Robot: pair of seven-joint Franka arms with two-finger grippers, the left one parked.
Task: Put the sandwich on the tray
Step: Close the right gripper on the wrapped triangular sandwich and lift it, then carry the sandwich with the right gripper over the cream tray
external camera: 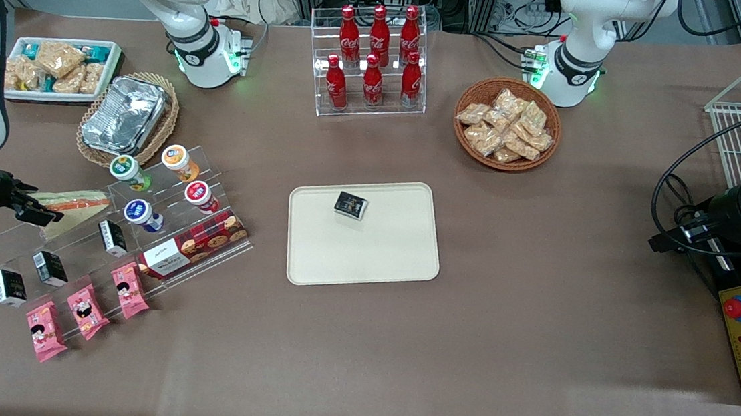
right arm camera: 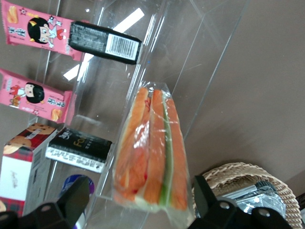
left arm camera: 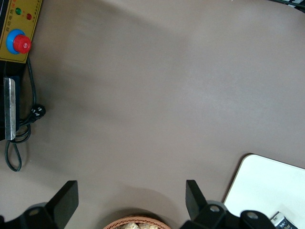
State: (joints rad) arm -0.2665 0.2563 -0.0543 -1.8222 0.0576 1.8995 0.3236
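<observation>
The sandwich (external camera: 74, 204), a clear-wrapped wedge with orange and green layers, lies on the top step of a clear acrylic rack (external camera: 105, 252) at the working arm's end of the table. In the right wrist view the sandwich (right arm camera: 151, 152) runs lengthwise between my two fingers. My gripper (external camera: 43, 213) is open, with its fingertips (right arm camera: 76, 193) either side of the sandwich's wide end and apart from it; the gripper also shows in the right wrist view (right arm camera: 140, 200). The cream tray (external camera: 366, 254) lies mid-table, and its corner shows in the left wrist view (left arm camera: 267, 183).
A small black packet (external camera: 351, 205) lies on the tray. The rack holds black packets (right arm camera: 105, 42), pink packets (external camera: 85, 310), a cookie box (external camera: 193, 246) and round cups (external camera: 142, 213). A foil container (external camera: 125, 114) in a wicker basket stands beside the rack. Cola bottles (external camera: 376, 54) and a snack basket (external camera: 507, 123) stand farther from the camera.
</observation>
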